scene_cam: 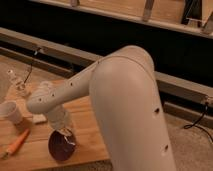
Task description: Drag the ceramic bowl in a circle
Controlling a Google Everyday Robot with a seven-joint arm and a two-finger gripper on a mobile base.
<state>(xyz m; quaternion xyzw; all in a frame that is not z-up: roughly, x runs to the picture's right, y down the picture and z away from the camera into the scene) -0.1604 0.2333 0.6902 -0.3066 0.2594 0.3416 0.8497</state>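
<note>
The gripper (65, 134) is at the bowl (60, 147), at the far side of its rim. It pinches the rim. The bowl hangs in the air over the front part of the tabletop (85, 112), a little right of the middle.

With contact made, the bowl is being carried through the air. How much of the circle is traced the view does not show, so most of the loop may remain.

The bowl is round, glossy, dark maroon ceramic and is held above a pale wooden top with visible plank grain. A small white cup (10, 111) stands near the left edge, and a slim orange carrot (16, 142) lies toward the front-left corner. The arm (125, 110) is smooth, matte, cream-coloured plastic, thick and rounded.
</note>
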